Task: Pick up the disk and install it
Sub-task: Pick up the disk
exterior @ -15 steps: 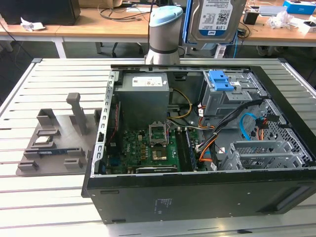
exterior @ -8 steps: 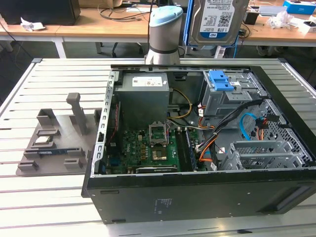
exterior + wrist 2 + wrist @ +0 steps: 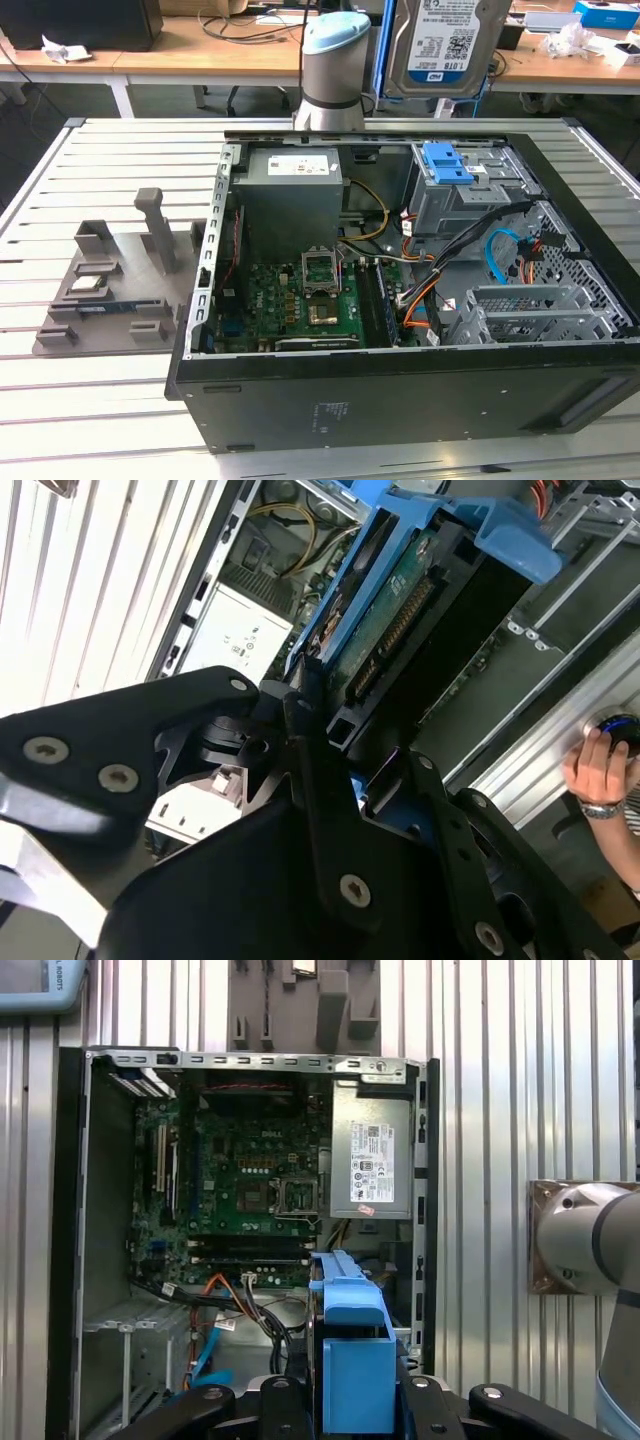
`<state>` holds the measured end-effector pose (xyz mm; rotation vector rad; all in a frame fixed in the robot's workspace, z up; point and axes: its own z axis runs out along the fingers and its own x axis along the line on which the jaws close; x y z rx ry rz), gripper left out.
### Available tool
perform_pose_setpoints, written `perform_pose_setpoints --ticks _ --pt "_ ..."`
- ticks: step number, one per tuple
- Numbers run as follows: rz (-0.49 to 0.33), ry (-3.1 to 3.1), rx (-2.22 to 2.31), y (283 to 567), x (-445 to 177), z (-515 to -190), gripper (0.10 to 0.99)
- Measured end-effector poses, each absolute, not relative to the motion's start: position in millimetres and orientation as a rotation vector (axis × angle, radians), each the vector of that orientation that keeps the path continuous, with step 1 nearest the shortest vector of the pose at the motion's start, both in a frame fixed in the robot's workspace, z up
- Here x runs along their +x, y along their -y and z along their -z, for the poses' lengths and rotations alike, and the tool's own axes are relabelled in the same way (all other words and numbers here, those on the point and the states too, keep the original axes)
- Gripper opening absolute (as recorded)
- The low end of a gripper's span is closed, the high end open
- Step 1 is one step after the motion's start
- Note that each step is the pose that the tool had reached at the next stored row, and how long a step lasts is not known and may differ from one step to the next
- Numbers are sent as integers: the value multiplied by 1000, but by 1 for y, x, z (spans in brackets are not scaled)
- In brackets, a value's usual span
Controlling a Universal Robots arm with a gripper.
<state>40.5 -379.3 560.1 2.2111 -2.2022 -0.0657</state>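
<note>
Tool clamps the disk by its blue plastic bracket: flat silver-grey metal slab, label outward, held above the open black computer case on the ribbed metal table.

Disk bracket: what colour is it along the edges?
Blue. The bracket on the disk shows best in the first wrist view.

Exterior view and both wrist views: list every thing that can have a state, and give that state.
disk, held in the air above the case, not yet installed.
end effector, shut on the disk's blue bracket.
computer case, lying on its side, side panel off, inside exposed.
blue latch, sitting on top of the grey drive cage.
</note>
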Motion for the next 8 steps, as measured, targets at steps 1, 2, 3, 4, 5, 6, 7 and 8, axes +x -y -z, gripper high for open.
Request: perform_pose_setpoints --ticks 1,2,3,4,5,6,7,8 --pt "66 2202 2211 381 41 -560 365" --pt "66 2202 2211 382 41 -560 365" --pt "66 2202 2211 383 41 -560 365" --pt "66 2202 2211 384 41 -560 365" --pt "66 2202 2211 386 41 -560 365" --pt "66 2202 2211 388 41 -560 365" --pt "66 2202 2211 390 41 -560 365" --pt "66 2202 2211 390 41 -560 365"
